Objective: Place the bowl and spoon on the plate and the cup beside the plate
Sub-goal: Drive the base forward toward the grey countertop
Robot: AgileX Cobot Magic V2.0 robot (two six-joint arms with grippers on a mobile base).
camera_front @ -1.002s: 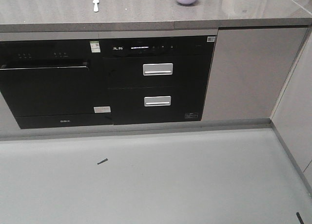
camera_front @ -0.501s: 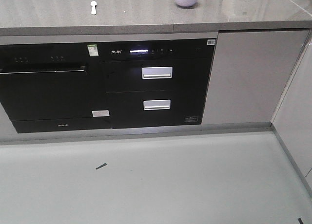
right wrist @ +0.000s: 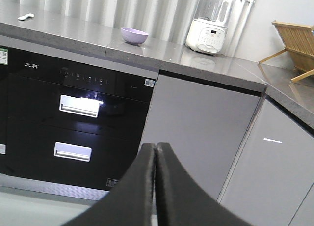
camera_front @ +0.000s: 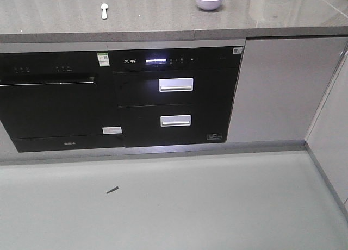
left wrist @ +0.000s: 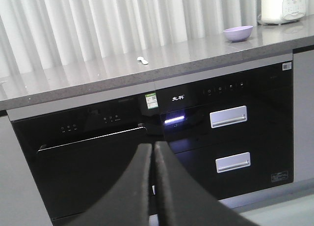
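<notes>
The lavender bowl (camera_front: 209, 0) stands on the grey counter (camera_front: 152, 19), right of centre; it also shows as the bowl (left wrist: 238, 33) and the bowl (right wrist: 134, 35) in the wrist views. The pale spoon (camera_front: 105, 11) lies on the counter to its left, seen too as the spoon (left wrist: 143, 60) and the spoon (right wrist: 26, 16). The plate and the cup are out of view. My left gripper (left wrist: 152, 147) and right gripper (right wrist: 155, 147) are both shut on nothing, held low in front of the cabinets, well short of the counter.
Black built-in appliances (camera_front: 119, 98) with two silver drawer handles fill the front below the counter. A white blender (right wrist: 212, 23) and a wooden rack (right wrist: 294, 46) sit on the counter to the right. Grey cabinets (camera_front: 283, 87) turn a corner at right. A small dark scrap (camera_front: 112, 190) lies on the floor.
The front view has shifted: cabinets and floor scrap sit lower in frame and the appliance display has lit up, as my base rolls toward the counter.
</notes>
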